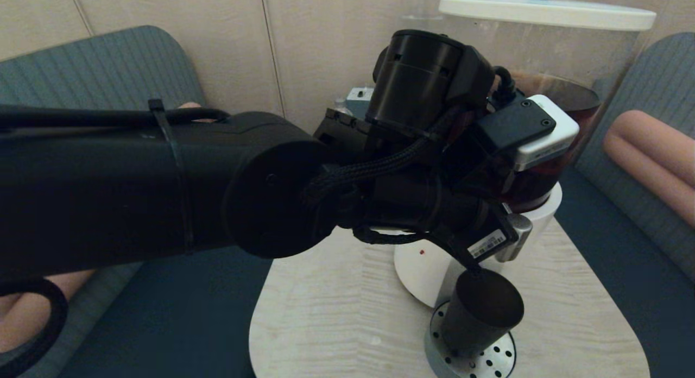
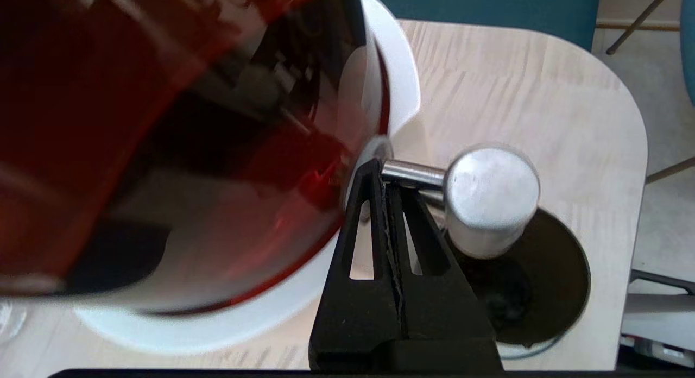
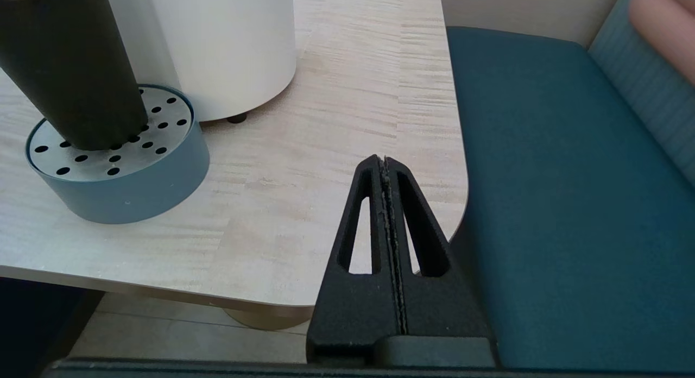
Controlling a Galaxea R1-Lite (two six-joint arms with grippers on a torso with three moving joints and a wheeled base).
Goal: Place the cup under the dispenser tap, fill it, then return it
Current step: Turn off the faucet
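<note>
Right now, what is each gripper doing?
Left gripper: closed, holding nothing, fingers against the dispenser tap above the cup.
Right gripper: closed, empty, parked.

From the head camera the left arm (image 1: 163, 182) blocked most of the view, so the big dispenser (image 1: 548, 68) only showed its lid and a slice of dark liquid. The tap (image 1: 516, 237) barely peeked out behind the wrist, and the left gripper's tips couldn't be made out there. The drip tray (image 1: 478, 361) got cut off by the bottom edge. In the right wrist view the cup (image 3: 70, 74) lost its rim off the top.
</note>
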